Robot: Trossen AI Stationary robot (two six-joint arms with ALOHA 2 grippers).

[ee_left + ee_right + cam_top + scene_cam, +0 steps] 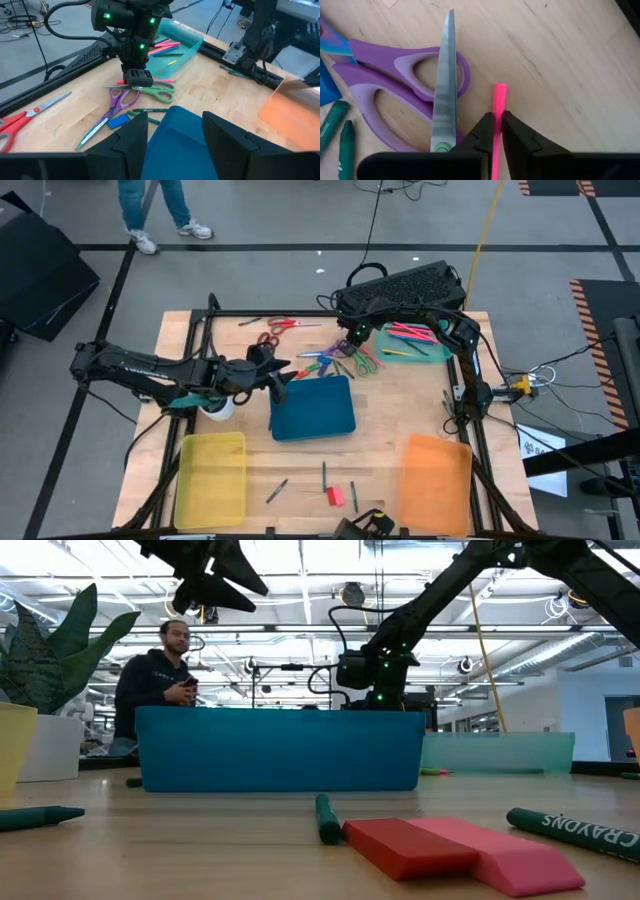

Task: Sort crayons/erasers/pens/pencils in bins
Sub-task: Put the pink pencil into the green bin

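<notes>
Wooden table (400,420) | right gripper (498,131) pinching pink stick (498,107) | left gripper (175,131) spread

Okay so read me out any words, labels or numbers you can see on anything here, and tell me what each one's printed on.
"CRAYONS" — along the dark green crayon lying near the pink eraser in the low view.
Lettering on the green crayons beside the purple scissors in the right wrist view: cut off at the edge, unreadable.
Print on the green crayon by the dark blue bin in the left wrist view: too blurred.
No other text shows.
</notes>
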